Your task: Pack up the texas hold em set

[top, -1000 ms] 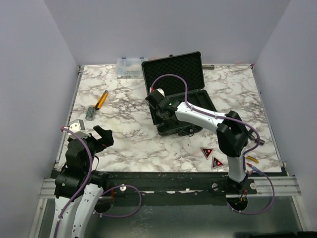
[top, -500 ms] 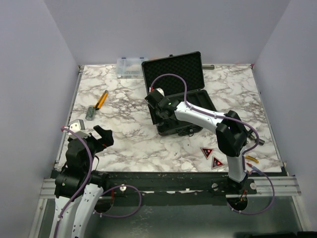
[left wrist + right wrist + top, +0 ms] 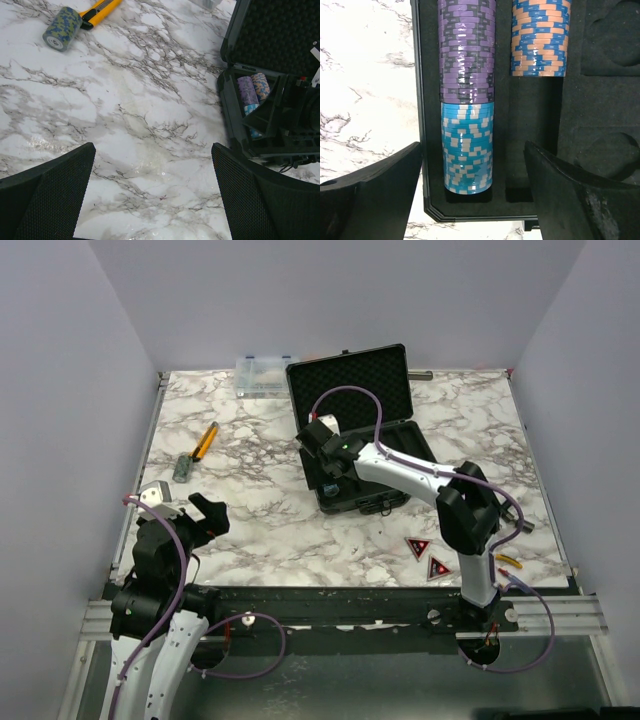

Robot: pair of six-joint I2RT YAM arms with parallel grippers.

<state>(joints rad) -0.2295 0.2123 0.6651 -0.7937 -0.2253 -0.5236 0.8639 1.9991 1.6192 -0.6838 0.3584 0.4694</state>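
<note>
Right gripper [image 3: 472,148] is hovering over the open case [image 3: 352,388], fingers spread, grasping nothing. Purple chips [image 3: 466,55] and cyan chips [image 3: 467,147] are lying end to end in one slot. Triangles [image 3: 417,547] are lying on the table [image 3: 250,530]. Left gripper [image 3: 152,150] is hanging released.

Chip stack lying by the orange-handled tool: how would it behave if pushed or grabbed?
The chip stack lies on its side, so a push would probably roll it. It looks shrink-wrapped, so a loose pinch should not scatter the chips.
</note>
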